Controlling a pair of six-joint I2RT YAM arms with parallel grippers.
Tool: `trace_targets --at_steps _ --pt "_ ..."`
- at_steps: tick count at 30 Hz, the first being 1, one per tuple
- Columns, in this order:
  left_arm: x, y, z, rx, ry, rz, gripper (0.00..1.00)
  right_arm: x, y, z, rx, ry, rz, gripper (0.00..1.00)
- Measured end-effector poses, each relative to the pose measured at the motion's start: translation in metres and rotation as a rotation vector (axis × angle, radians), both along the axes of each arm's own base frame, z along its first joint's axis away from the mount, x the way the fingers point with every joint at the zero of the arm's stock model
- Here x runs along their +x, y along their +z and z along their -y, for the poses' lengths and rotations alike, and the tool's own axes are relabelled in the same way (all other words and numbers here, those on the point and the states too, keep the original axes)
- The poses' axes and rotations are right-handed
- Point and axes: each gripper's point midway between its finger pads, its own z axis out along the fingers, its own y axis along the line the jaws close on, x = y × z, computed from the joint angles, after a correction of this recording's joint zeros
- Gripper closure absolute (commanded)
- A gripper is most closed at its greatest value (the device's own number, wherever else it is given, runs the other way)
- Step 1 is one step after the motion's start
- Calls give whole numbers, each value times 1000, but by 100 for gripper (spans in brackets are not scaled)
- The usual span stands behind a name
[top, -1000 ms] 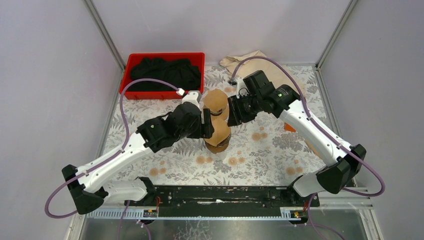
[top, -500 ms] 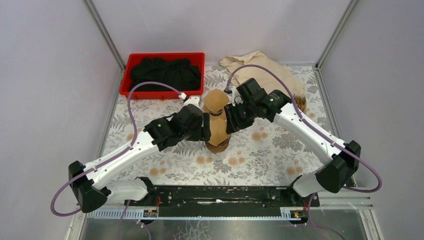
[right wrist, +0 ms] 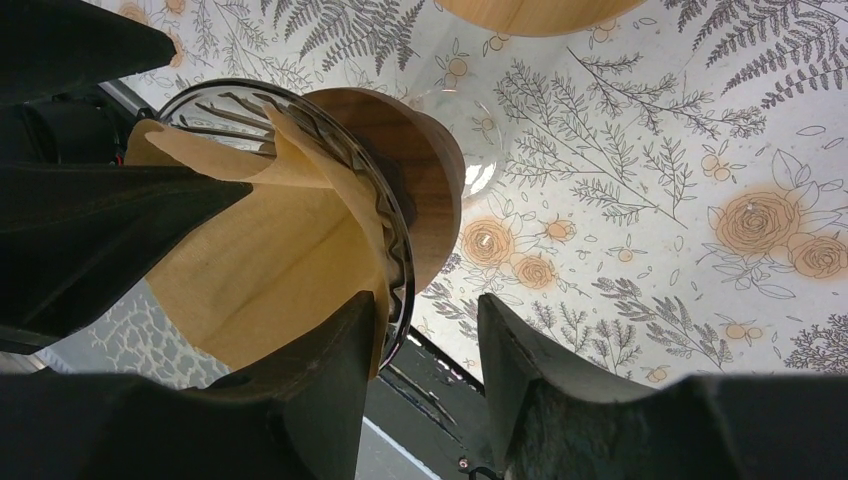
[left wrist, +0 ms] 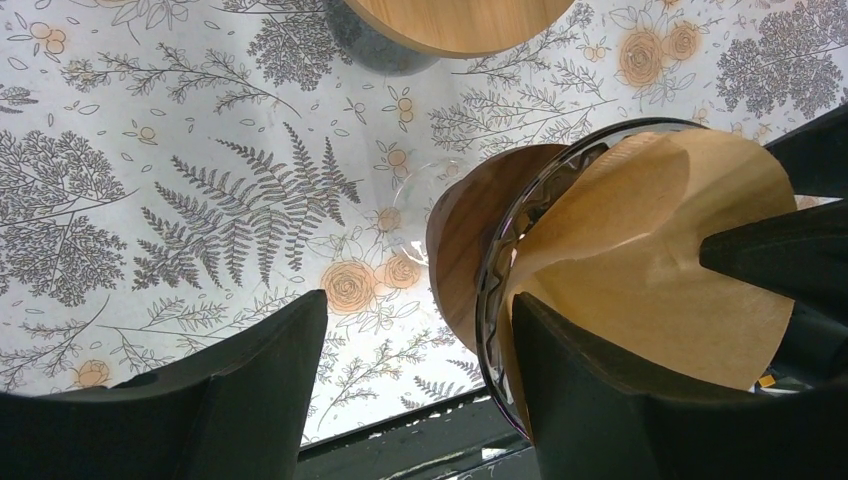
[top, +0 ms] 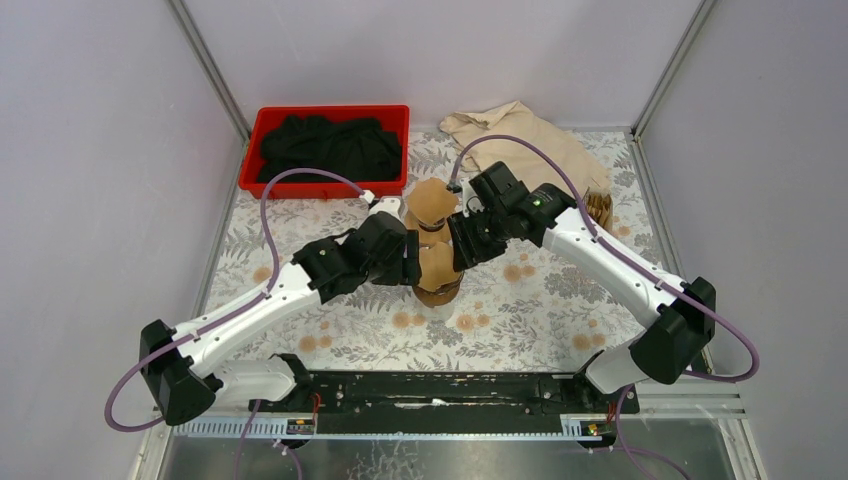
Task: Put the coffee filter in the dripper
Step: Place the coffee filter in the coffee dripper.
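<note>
Well to the left of the dripper (left wrist: 455, 240) and behind it stands a red bin (top: 258, 150) of dark cloth (top: 330, 145). The left pincer (left wrist: 420, 330) is spread wide and grips nothing. The dripper's rim passes between its jaws, one finger outside the rim and the other finger (left wrist: 600, 400) over the paper. Whether that finger touches the paper I cannot tell.

The coffee filter (left wrist: 650, 270) lies in the dripper's mouth, its free edge standing proud of the rim, so it looks only part seated. It is thin brown paper, matt and cone-folded. I judge it very light, limp and quick to crease or tear, best nudged flat against the inner wall or taken by its upper edge.

The dripper is ribbed clear glass in a smooth wooden collar, which is hard, slippery and breakable. It stands on a clear glass jug on the flower-printed desk (top: 520, 310).

Right of the dripper, the right pincer (right wrist: 428, 305) is likewise open over the rim and empty. A beige cloth (top: 520, 140) lies behind the dripper to its right.
</note>
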Motion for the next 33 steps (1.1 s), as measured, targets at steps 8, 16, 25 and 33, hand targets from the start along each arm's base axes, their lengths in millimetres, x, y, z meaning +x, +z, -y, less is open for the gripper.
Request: trace_targets --at_steps 8,16,25,33 --pt "-1 1 2 -11 -7 -2 25 0 4 1 8 3 17 47" --pt "-3 17 1 -65 -13 30 22 2 25 -2 69 6 80 41" --pt "3 25 6 -99 -20 58 21 2 29 -7 94 9 106 39" --pt "17 8 18 -69 -37 39 21 -7 19 -11 52 22 116 38"
